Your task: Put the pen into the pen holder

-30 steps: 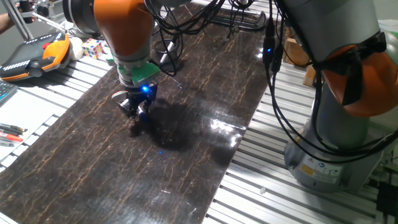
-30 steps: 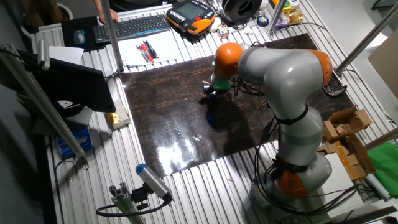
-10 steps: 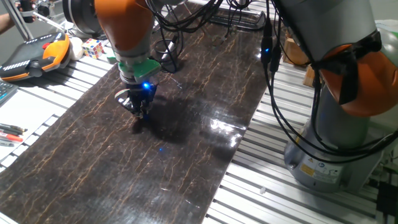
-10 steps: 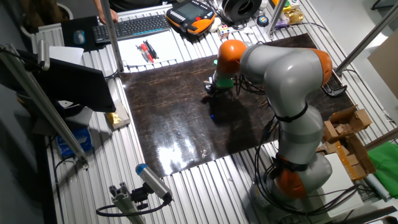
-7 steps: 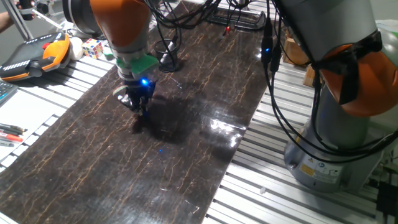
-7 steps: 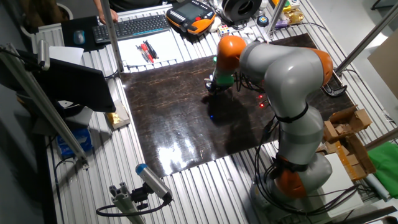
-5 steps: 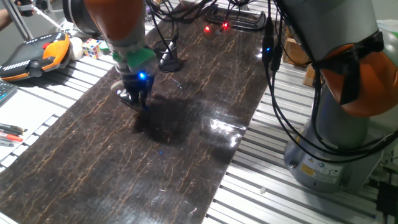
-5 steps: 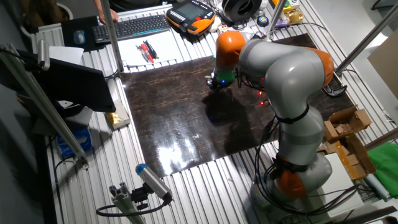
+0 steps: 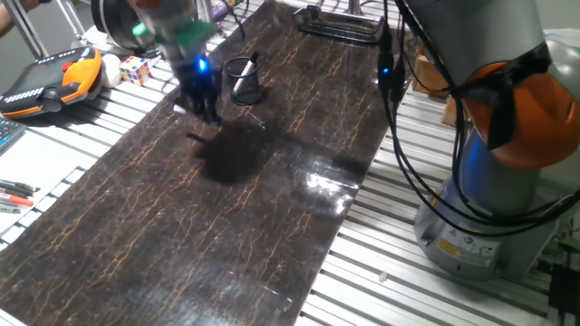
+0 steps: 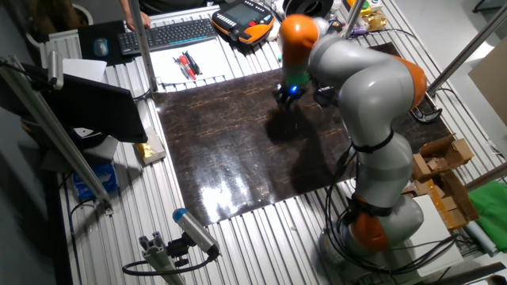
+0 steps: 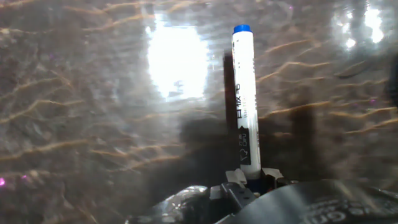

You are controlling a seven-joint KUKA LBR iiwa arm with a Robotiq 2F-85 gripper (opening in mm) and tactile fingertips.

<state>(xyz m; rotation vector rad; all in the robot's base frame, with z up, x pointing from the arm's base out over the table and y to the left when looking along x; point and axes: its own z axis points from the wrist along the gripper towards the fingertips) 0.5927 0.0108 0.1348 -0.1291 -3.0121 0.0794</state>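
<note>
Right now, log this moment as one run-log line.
phase: carry | gripper: shut on pen, lifted off table | pen holder: beside gripper, one marker already in it | insert: not yet done

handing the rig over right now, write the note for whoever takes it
End effector: shut on the pen, lifted above the dark mat. In the hand view the pen points away from the fingers, blue cap at the far end.
Holder: upright on the mat, just to the side of the end effector; a white marker already stands in it.
Done: pen picked up and raised.
Left: bring the pen over the holder, lower it in, release.
</note>
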